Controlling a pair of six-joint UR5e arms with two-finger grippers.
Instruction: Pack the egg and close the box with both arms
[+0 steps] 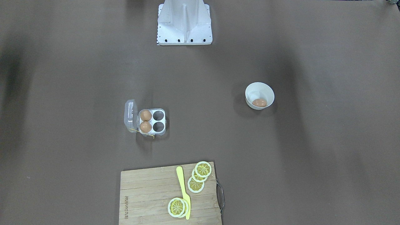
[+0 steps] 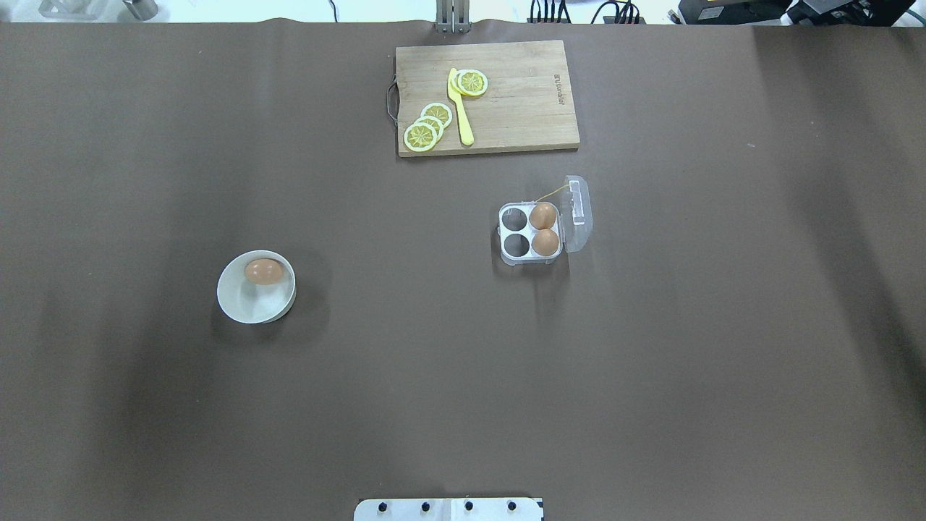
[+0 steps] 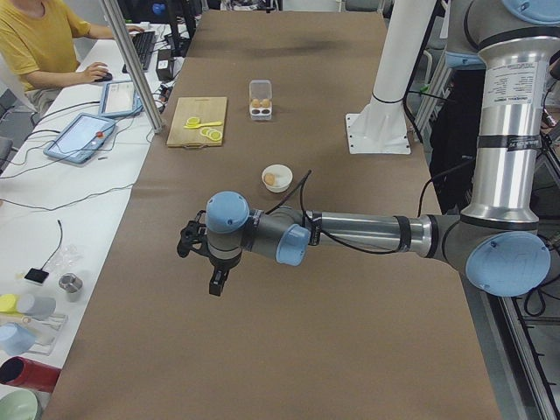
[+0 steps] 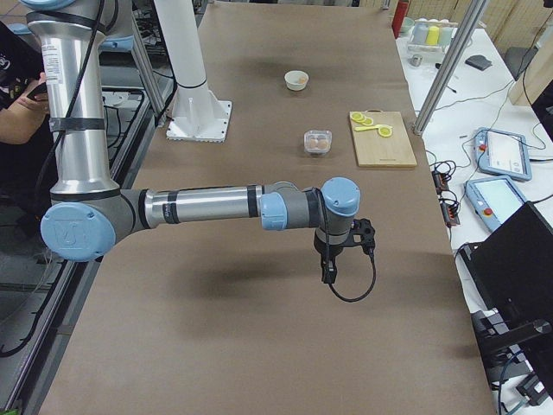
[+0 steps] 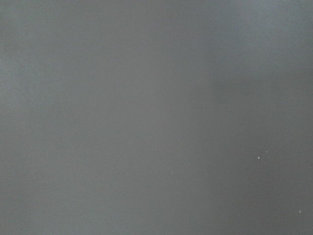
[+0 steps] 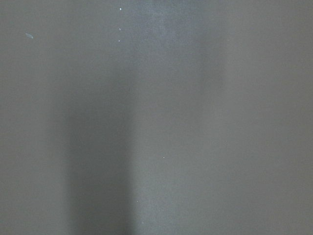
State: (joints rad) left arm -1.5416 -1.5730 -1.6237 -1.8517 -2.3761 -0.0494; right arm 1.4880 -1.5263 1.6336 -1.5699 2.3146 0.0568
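My left gripper (image 3: 216,282) hangs over bare table at the lower left of the left side view, well apart from everything; from there I cannot tell whether its fingers are wide or narrow. The same goes for my right gripper (image 4: 329,270), mid-frame in the right side view; both wrist views show only brown table.

The egg (image 2: 263,271) lies on its side in the white bowl (image 2: 249,302), left of centre in the overhead view. The box (image 2: 515,244) sits right of centre, its lid (image 2: 576,213) open toward the right; two other eggs fill the cells beside the lid, and the two left cells are empty.

I judge the first job to be fetching that egg with the left arm. I should come straight down, with fingers spread across its short axis and clear of the bowl's rim, then close softly; it is smooth and may roll or crack.
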